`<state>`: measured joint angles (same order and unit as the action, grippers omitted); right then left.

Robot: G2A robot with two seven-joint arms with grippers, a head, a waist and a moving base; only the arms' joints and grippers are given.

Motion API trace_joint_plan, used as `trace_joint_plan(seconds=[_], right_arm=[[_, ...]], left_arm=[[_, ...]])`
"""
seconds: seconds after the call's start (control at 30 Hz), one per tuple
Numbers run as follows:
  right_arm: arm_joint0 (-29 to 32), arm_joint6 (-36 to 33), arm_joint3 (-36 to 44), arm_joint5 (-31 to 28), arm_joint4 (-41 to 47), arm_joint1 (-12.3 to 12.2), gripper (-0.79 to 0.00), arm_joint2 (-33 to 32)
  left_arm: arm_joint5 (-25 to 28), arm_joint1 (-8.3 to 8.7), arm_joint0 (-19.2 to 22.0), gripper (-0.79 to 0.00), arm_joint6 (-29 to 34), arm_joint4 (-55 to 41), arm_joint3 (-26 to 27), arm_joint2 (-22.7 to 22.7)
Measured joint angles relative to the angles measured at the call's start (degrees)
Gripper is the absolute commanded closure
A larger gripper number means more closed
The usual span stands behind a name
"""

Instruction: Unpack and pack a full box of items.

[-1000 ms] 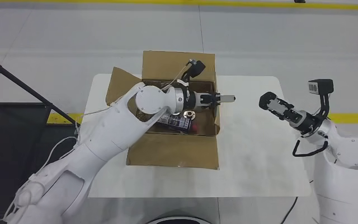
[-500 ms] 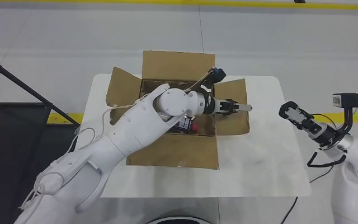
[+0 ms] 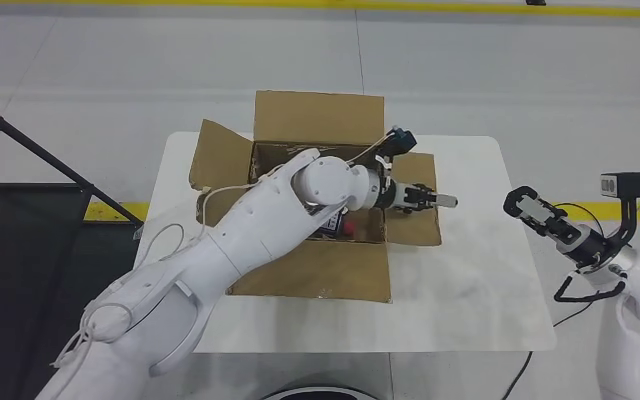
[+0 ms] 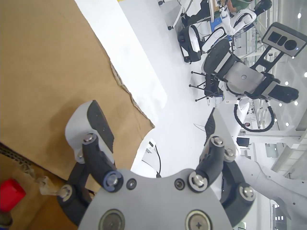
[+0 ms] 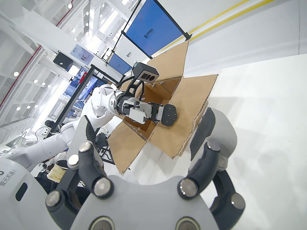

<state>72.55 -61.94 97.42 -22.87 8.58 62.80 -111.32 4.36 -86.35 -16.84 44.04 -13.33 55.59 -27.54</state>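
Note:
The open cardboard box [image 3: 306, 268] stands mid-table with its flaps spread outward. Inside lie a dark packet [image 3: 325, 222] and a red item [image 3: 348, 226], the red item [image 4: 9, 193] also visible past the box wall. My left gripper [image 3: 435, 199] hovers just over the right flap [image 3: 415, 228], open with nothing between its fingers [image 4: 97, 120]; brown cardboard of that flap [image 4: 48, 60] lies under it. My right gripper [image 3: 522, 204] hangs open and empty over the table's right edge, facing the box [image 5: 177, 120] and the left gripper [image 5: 165, 115].
The white table [image 3: 470, 290] has bare surface to the right of and in front of the box. A black stand [image 3: 50, 165] and dark panel sit off the table's left side.
My left gripper swung rightward out over the box's right side, and the right flap went from upright to folded outward. My right arm drew back toward the table's right edge.

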Motion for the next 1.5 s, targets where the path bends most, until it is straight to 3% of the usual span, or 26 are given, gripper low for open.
trace_joint_plan(seconds=[0.2,0.37,0.47,0.67,0.8,1.0,1.27,1.5], right_arm=[[0.00,0.00,0.00,0.00,0.00,0.00,-0.785,0.00],[0.00,0.00,0.00,0.00,0.00,0.00,-0.785,0.00],[-0.04,0.76,1.14,-0.06,-1.22,-0.06,-0.785,0.57],[-5.63,0.87,4.61,-2.02,-8.32,-0.77,-0.785,5.79],[-12.78,-2.39,3.50,-5.02,-10.82,-1.25,-0.785,11.79],[-24.03,-5.54,-1.04,-6.07,-15.48,-1.40,-0.785,21.70],[-36.37,-9.32,-8.05,-7.01,-17.73,-0.18,-0.785,37.16],[-47.28,-9.76,-16.20,-8.72,-17.27,3.26,-0.785,54.55]], left_arm=[[0.41,-0.73,-0.10,-0.785,1.03,-0.28,-1.27,-1.21],[1.32,-0.10,0.41,-0.785,1.90,-0.88,-0.64,-4.70],[1.25,1.19,0.40,-0.785,2.66,0.16,0.96,-7.96],[-1.66,5.94,-2.37,-0.785,4.63,5.82,8.95,-18.19],[-5.76,10.09,-7.67,-0.785,7.86,12.80,18.20,-27.54],[-10.91,14.85,-18.64,-0.785,12.91,19.92,32.49,-41.96],[-12.51,17.99,-31.61,-0.785,14.69,21.01,45.91,-56.96],[-12.64,19.53,-41.33,-0.785,14.96,18.41,53.14,-67.72]])
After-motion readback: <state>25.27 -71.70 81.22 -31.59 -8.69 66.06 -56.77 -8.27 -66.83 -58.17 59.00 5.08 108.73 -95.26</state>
